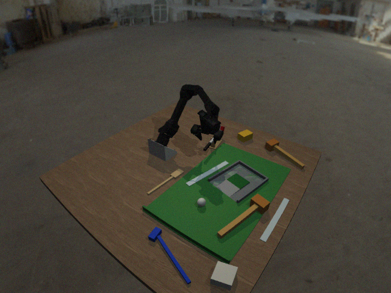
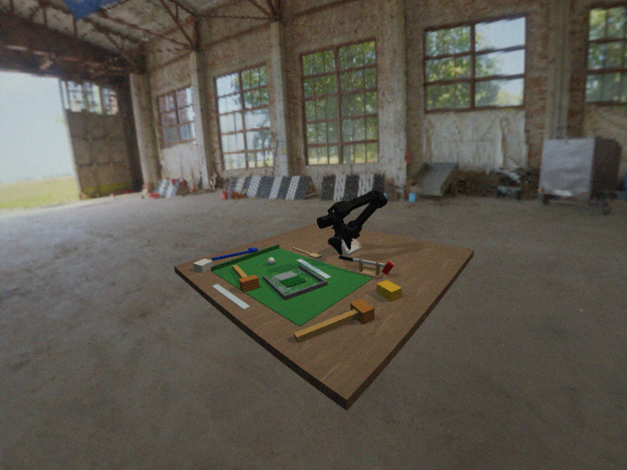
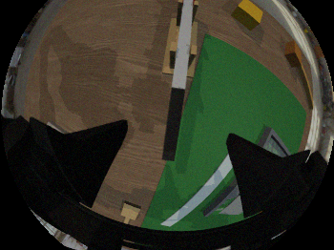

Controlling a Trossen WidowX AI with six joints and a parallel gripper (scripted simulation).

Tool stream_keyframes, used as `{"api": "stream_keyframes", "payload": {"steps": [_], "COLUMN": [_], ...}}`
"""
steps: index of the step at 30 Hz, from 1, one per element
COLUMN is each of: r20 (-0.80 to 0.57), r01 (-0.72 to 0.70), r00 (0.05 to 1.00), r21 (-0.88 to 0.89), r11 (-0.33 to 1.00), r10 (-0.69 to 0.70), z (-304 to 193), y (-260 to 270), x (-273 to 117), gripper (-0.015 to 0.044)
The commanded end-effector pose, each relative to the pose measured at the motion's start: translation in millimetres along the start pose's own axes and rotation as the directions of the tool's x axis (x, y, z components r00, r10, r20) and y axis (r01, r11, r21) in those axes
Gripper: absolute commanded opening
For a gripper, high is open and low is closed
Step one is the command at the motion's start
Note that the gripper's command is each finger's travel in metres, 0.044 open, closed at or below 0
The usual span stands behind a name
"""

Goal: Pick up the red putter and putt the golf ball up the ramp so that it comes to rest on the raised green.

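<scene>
Blue mallet [image 1: 167,253], yellow block [image 1: 245,135], white cube [image 1: 224,274], three wooden mallets, two white strips

red putter [image 3: 180,63] on stand, white golf ball [image 1: 201,202] on green mat

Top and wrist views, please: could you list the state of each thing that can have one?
Claw: open, holding nothing, above the putter's grip.
Putter: lying on its stand, not gripped.
Ball: resting on the green mat, short of the ramp.
Raised green: no ball on it.
Blue mallet: lying on the table.
</scene>
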State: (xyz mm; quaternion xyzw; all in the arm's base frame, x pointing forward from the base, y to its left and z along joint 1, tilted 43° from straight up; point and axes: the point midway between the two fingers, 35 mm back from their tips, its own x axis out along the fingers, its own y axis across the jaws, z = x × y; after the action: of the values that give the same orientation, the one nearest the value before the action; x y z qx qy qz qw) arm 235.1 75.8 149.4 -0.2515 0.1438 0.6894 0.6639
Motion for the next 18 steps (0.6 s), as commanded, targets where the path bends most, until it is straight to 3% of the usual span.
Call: {"api": "stream_keyframes", "payload": {"steps": [1,18], "r20": [-0.001,0.000], "r01": [-0.010,-0.010], "r00": [1.000,1.000], "r21": [0.008,0.007], "r11": [1.000,1.000], "r10": [0.010,0.010], "z": [-4,-13], "y": [3,5], "x": [11,45], "gripper": [0.0440,0.0440]}}
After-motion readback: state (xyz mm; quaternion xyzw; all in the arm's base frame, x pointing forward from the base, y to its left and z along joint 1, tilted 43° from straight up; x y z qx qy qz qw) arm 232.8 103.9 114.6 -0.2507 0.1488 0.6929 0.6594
